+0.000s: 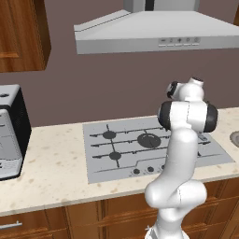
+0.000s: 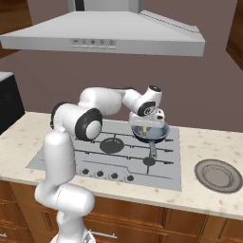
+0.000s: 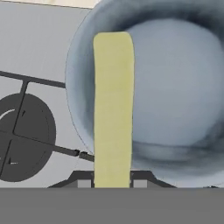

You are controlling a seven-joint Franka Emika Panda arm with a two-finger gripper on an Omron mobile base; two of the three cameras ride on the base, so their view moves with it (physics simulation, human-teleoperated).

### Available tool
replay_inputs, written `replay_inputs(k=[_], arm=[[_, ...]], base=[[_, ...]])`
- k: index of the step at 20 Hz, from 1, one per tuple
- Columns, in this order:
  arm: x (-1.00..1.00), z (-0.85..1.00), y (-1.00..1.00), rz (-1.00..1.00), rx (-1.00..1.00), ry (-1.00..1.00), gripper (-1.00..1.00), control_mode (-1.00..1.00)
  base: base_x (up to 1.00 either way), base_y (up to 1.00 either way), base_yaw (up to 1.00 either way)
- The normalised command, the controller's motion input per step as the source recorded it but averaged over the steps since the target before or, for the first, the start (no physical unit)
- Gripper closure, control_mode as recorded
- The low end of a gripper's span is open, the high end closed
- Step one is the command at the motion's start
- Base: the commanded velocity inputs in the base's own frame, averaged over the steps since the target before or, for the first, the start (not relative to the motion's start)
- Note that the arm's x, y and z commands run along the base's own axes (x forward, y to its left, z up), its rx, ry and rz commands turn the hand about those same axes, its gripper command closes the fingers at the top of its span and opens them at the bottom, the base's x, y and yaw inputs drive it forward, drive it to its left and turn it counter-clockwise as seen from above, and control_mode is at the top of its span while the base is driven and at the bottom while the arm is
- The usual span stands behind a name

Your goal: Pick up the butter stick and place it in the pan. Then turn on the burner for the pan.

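**Butter held over pan**

Your gripper [image 3: 113,183] is closed on the butter stick [image 3: 113,109], fingers pinching its lower end. Stick hangs above the pan [image 2: 151,132], which sits on the rear right burner of the stove [image 2: 114,159]. No legible writing on hood [image 2: 102,33] buttons or stove knobs.

Even, flat rendered light, faint shadows; hand view perhaps slightly soft

wall [image 1: 93,88]: dull mauve | hood [image 1: 154,32]: grey, over cooktop [image 1: 116,149] | counter [image 1: 51,172]: speckled beige | cabinets [image 1: 84,217]: brown wood below | toaster [image 1: 11,130]: left
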Motion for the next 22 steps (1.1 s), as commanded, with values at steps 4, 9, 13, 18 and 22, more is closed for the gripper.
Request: replay_inputs(k=[4, 9, 13, 18, 22], arm=[[0.20, -0.02, -0.09, -0.04, 0.00, 0.00, 1.00, -1.00], [0.16, -0.03, -0.16, -0.02, 0.00, 0.00, 1.00, -1.00], [0.11, -0.16, -0.13, -0.01, 0.00, 0.00, 1.00, -1.00], [0.12, -0.24, -0.05, 0.00, 0.00, 0.00, 1.00, -1.00], [0.11, -0.14, 0.00, 0.00, 0.00, 0.00, 1.00, -1.00]], base=[[0.00, 0.00, 0.00], [0.00, 0.00, 0.00], [0.00, 0.00, 0.00], [0.00, 0.00, 0.00], [0.00, 0.00, 0.00]])
